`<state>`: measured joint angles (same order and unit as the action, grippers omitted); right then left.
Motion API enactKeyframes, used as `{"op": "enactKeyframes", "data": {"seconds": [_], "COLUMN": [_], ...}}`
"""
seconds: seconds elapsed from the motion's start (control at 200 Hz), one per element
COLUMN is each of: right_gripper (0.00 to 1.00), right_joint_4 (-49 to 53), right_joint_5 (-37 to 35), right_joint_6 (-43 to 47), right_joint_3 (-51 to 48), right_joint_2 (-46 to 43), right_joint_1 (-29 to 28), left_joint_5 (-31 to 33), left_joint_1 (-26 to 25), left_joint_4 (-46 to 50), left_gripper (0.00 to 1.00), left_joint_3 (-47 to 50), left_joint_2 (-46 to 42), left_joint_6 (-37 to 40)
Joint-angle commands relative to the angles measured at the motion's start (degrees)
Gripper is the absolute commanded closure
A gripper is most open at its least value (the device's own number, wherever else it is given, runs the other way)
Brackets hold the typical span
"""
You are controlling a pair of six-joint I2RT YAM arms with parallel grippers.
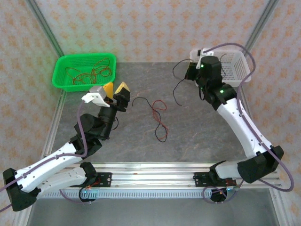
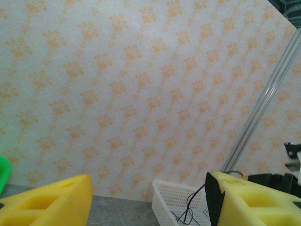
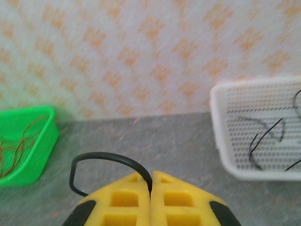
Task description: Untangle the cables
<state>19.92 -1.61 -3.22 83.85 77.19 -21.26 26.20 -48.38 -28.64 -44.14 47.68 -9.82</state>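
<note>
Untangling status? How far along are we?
Done: red wires sit in the green basket, black wires in the white basket. In hand: the right gripper is shut on a black wire; the left gripper is open and empty. Left: a red-and-black tangle on the table between the arms.
</note>
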Motion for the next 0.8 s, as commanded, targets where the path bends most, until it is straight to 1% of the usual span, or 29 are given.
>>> {"op": "enactKeyframes", "data": {"seconds": [0.0,0.16,0.375,0.581,0.796], "right_gripper": [1.0,1.0,1.0,1.0,1.0], "right_joint_4": [-0.29,-3.56,-8.91,-11.77,-13.83], "right_joint_5": [-3.3,-3.76,-0.57,-0.49,-1.8], "right_joint_6": [3.34,4.61,2.49,-0.64,-4.56], "right_joint_3": [4.75,8.67,13.42,20.05,26.41], "right_joint_2": [2.58,7.06,14.89,24.91,34.76], "right_joint_1": [3.92,11.26,20.28,25.63,29.02], "left_joint_5": [1.23,0.43,-0.73,-1.72,-2.21], "left_joint_1": [0.0,-0.05,-0.05,-0.05,-0.01], "left_joint_4": [3.62,7.46,11.68,14.93,16.72], "left_gripper": [0.36,0.36,0.36,0.36,0.36], "left_joint_3": [0.77,2.3,3.28,3.62,4.74], "left_joint_2": [-1.73,-3.57,-5.64,-6.89,-7.24], "left_joint_6": [-2.55,-5.89,-9.16,-12.09,-14.23]}}
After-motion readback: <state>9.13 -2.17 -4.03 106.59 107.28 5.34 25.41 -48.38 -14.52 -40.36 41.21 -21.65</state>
